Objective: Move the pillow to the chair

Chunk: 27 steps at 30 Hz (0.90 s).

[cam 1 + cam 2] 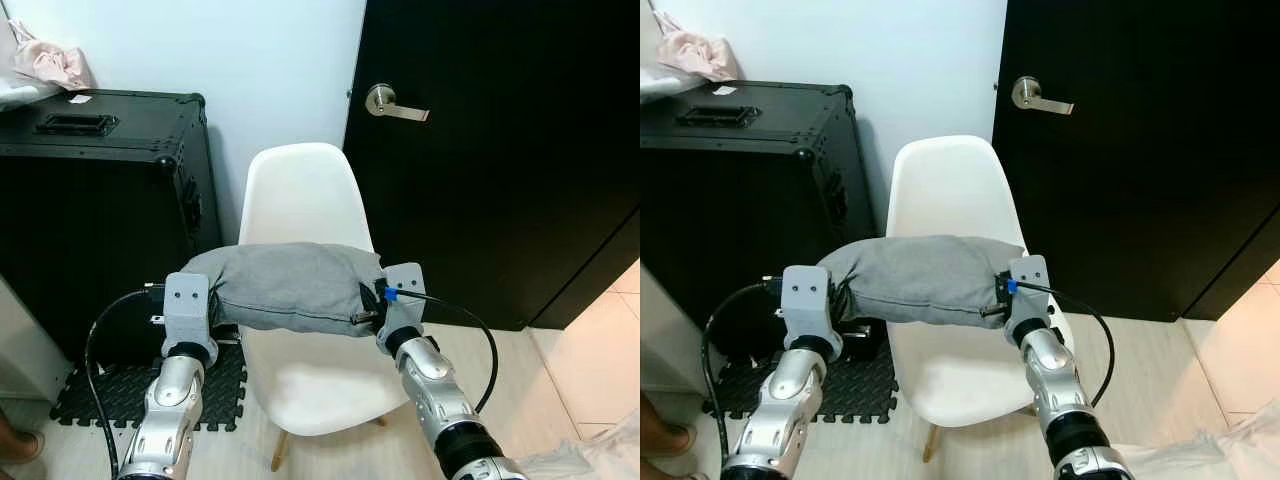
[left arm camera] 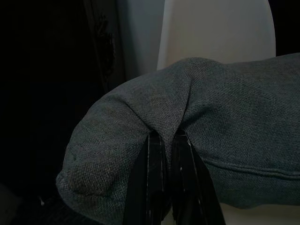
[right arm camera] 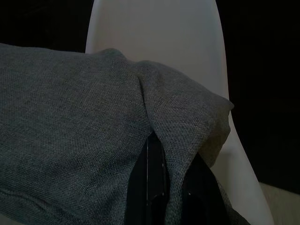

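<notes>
Left pincer [image 2: 168, 154], right pincer [image 3: 171, 173] pinching pillow [image 1: 290, 285]

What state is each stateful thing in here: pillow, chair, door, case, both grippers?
Grey fabric pillow: held up over the seat by both ends.
White plastic chair: upright, seat bare.
Black door: shut.
Black hard case: lid closed.
Left gripper: pinching pillow fabric.
Right gripper: pinching pillow fabric.

Home room: chair [image 1: 305, 200], door [image 1: 500, 150].

The grey fabric pillow [image 1: 290, 287] is held level, lengthwise, above the seat of the white chair [image 1: 300, 195]. Its ends are pinched.
</notes>
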### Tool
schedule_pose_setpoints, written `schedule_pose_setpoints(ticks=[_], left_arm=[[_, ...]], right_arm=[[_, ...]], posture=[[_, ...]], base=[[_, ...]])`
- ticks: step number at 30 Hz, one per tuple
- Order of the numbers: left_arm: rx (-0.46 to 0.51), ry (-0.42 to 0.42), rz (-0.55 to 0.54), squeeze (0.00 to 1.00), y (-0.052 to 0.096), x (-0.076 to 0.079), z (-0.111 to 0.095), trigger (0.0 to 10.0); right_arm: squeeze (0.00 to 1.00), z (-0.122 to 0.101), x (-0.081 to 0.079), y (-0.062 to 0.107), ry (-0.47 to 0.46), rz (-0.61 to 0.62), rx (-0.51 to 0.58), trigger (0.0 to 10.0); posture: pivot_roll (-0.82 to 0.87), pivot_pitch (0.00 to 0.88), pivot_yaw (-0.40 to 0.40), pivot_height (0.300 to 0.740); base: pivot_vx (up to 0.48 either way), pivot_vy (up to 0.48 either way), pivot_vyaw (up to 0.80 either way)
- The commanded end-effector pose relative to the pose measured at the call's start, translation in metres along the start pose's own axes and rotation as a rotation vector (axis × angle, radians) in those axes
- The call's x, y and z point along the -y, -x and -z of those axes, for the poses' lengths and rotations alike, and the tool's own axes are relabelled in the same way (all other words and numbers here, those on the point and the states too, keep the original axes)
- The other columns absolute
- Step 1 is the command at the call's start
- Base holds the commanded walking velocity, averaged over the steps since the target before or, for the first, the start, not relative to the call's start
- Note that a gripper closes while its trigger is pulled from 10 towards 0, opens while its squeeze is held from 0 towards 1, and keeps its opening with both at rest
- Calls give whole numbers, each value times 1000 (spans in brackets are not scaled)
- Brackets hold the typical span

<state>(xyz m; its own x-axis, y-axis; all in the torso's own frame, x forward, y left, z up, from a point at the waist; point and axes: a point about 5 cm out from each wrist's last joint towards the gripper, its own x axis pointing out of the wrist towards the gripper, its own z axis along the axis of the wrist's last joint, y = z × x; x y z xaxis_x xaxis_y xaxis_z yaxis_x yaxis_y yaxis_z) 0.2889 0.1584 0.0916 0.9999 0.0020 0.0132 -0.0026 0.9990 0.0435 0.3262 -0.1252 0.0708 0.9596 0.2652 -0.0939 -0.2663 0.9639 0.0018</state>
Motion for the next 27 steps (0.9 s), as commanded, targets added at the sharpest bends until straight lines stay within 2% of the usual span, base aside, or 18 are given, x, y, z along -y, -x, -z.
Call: schedule_pose_setpoints(ticks=[1,27], left_arm=[[35,-1,49,0,-2,11,-6,10000],[71,0,106,0,-5,26,-13,10000]], right_arm=[[0,-6,-5,-3,17,-26,34,10000],[0,-6,0,-3,19,-11,35,10000]], posture=[[68,41,-56,740],[65,41,-52,740]], base=[[0,0,0],[0,0,0]])
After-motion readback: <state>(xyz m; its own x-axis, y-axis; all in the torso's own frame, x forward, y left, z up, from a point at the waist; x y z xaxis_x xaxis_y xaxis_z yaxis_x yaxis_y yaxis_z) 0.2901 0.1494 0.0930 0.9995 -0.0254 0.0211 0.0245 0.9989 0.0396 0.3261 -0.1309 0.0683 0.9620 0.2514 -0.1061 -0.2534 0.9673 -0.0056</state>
